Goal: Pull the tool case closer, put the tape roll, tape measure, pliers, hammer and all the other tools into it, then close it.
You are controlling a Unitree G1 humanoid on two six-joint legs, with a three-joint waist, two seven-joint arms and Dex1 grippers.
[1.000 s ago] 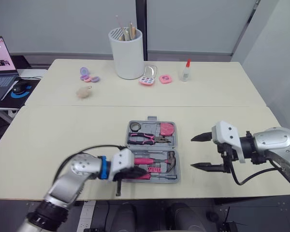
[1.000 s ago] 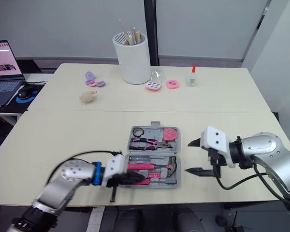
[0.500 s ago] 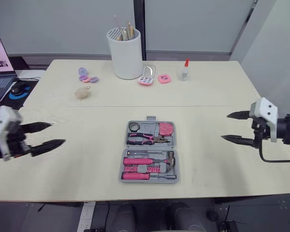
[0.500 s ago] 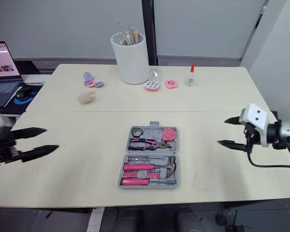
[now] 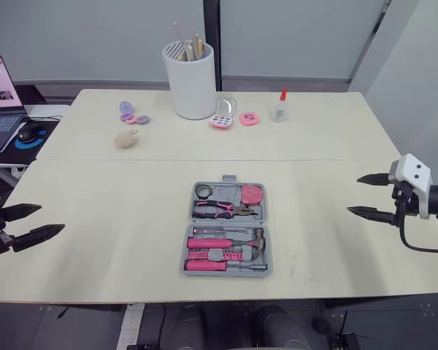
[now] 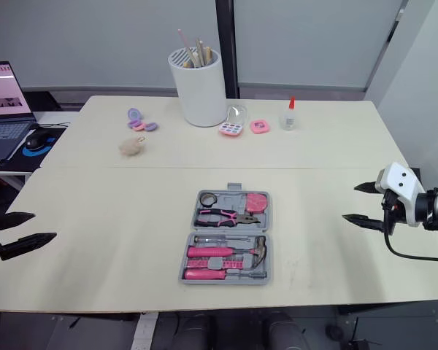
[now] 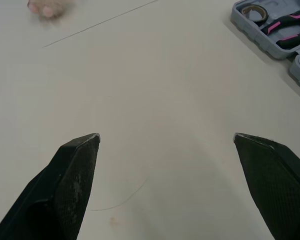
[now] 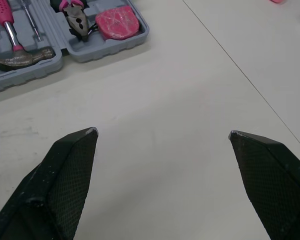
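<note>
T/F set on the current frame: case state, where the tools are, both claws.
1. The case is open. True.
2. The left claw holds the hammer. False: that claw is open and empty, and the hammer lies in the case.
3. The pliers lie in the case. True.
4. The right claw is shut. False: it is open, empty, off to the case's right.
5. The tape measure sits in the same half of the case as the pliers. True.
</note>
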